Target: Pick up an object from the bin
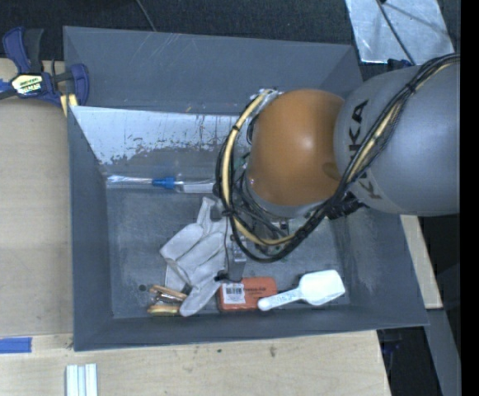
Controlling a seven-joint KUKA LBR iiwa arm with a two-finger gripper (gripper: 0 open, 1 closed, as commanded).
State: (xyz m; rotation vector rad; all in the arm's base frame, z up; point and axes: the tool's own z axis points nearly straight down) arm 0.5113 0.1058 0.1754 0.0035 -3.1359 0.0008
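My gripper reaches down at the middle front of the bin, mostly hidden under the arm's wrist. Its lower end sits at the right edge of a crumpled white-grey cloth and just above a small orange-red box with a barcode label. Nothing shows as held in it. A white plastic scoop lies to the right of the box, its handle touching it. At the front left, beside the cloth, lie small brass-coloured pieces.
A clear pen with a blue middle lies along the back of the bin floor, left of the arm. The arm and its cables cover the bin's centre and right side. The left part of the floor is bare.
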